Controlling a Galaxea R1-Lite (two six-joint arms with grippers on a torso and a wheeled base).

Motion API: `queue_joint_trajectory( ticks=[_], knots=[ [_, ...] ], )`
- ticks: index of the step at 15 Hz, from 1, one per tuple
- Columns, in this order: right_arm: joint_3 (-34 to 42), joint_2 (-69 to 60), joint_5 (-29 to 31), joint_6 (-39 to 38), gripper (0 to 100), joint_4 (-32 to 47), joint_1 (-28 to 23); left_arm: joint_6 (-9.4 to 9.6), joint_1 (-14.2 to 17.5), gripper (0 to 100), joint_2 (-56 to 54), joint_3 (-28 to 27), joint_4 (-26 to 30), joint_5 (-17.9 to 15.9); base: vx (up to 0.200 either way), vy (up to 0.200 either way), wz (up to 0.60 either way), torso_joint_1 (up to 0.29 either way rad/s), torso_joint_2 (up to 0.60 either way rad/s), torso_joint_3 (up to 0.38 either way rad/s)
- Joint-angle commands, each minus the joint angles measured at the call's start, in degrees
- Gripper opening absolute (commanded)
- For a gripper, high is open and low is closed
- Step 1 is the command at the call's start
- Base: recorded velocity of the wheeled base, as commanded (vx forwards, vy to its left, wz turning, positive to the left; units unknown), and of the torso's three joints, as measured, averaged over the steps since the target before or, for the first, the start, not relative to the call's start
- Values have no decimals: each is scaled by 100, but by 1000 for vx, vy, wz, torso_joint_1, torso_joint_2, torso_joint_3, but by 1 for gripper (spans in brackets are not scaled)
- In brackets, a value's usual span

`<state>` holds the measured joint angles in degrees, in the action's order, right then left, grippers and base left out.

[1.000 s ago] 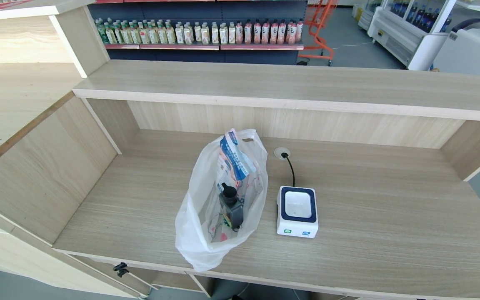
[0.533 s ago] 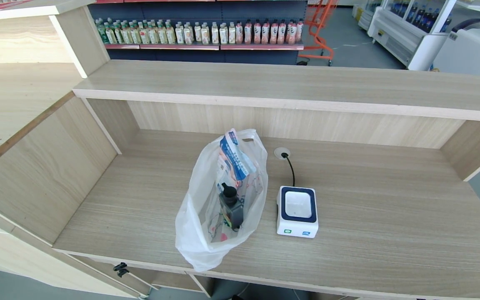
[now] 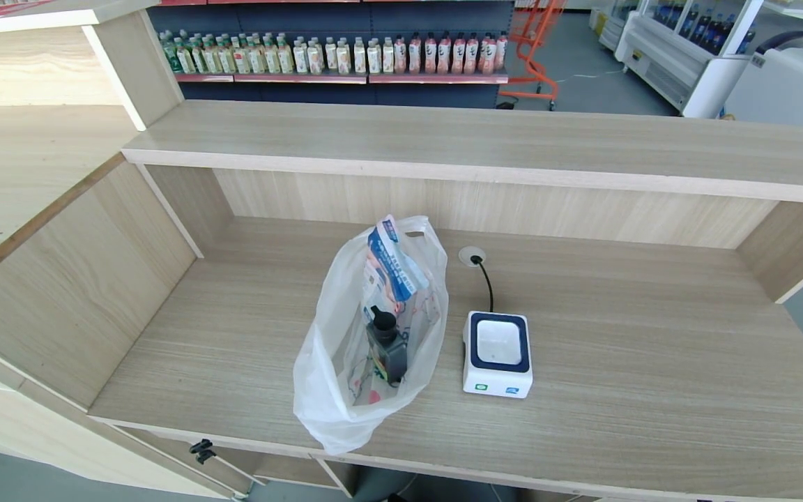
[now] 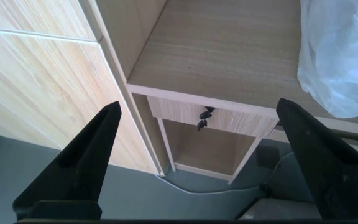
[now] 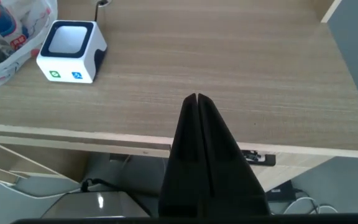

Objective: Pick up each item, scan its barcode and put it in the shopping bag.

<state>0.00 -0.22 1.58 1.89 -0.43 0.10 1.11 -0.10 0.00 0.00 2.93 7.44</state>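
Shopping bag (image 3: 366, 348) stands near the counter's (image 3: 652, 362) front edge, with the scanner (image 3: 498, 353) just beside it at 3 o'clock and wide wood stretching beyond. Left gripper (image 4: 199, 106) is spread wide and right gripper (image 5: 196, 98) is pressed together, both out past that front edge. The bag's packed items show plainly in its open mouth.

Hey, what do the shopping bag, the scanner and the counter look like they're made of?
The shopping bag: thin plastic film, milky and translucent; it crinkles and the items show through. The scanner: probably hard white plastic, smooth, with a dark frame around a glossy window. The counter: pale wood-grain board, matte; likely laminate, though real wood can't be excluded.
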Motion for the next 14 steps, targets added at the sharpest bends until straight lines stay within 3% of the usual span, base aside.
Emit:
queue_joint_trajectory(
  ticks=[1,2,14],
  knots=[
    [0,22,0,4,0,-1,-1,3,1,100,9,0,-3,3,200,0,0,-2,2,2],
    [0,22,0,4,0,-1,8,3,1,100,9,0,6,3,200,0,0,-7,-7,-2],
    [0,22,0,4,0,-1,8,-32,1,100,9,0,-3,3,0,0,0,0,0,0]
  ],
)
